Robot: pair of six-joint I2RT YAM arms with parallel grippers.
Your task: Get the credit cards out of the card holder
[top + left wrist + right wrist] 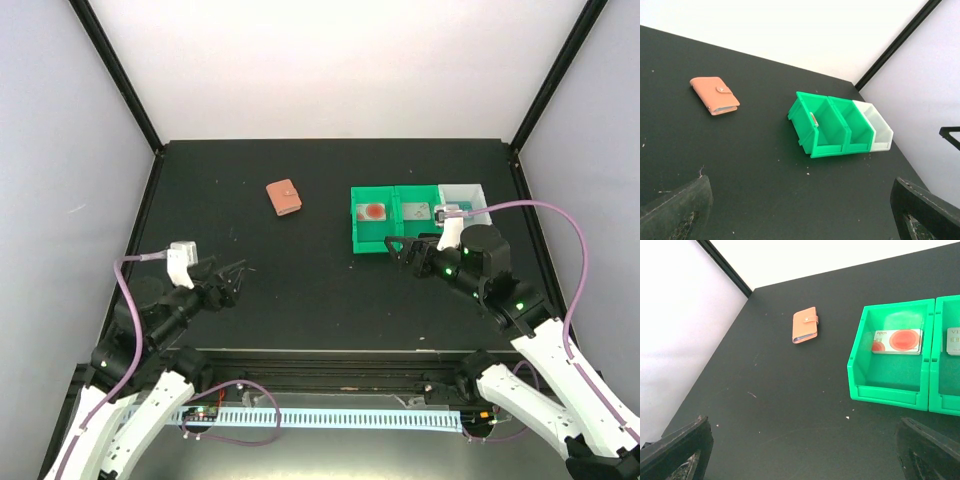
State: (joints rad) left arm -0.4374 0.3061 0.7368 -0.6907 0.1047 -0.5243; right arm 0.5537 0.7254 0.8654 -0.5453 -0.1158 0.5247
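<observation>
Black table (pixel 300 290), closed card holder (pixel 284 197) lying apart, left gripper (pixel 235 281) and right gripper (pixel 397 250) both spread wide, empty

Matte black counter (pixel 300 300), flat, runs wall to wall across the enclosure. A few pale specks (pixel 847 417) and faint scuffs are scattered over it. The back wall (pixel 340 60) is plain white, lit bright and even. The left wall (pixel 60 150) and right wall (pixel 600 160) are pale grey-white panels, a shade dimmer. At the rear corners stand a black left post (pixel 117 75) and right post (pixel 556 75), slanting outward in the top view. Light is soft and diffuse. A slotted white strip (pixel 340 418) lies along the near edge, below the counter.
</observation>
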